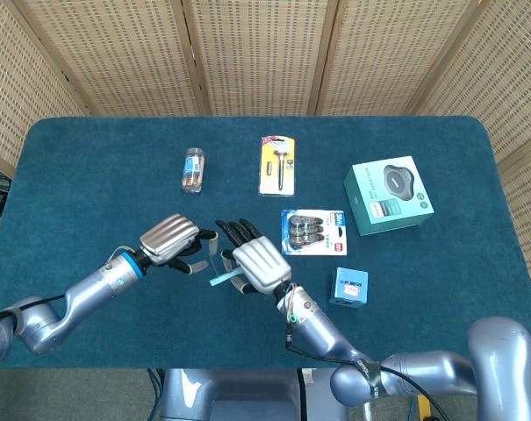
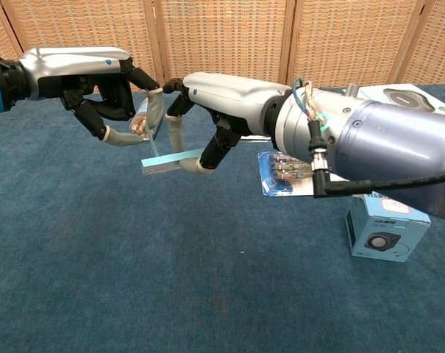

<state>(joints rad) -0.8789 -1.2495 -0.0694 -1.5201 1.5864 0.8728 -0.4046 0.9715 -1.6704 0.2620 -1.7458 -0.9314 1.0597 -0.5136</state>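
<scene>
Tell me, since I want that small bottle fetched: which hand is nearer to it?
Left. The left hand sits below the bottle; the right hand is farther, below and rightward, holding a light-blue strip.
</scene>
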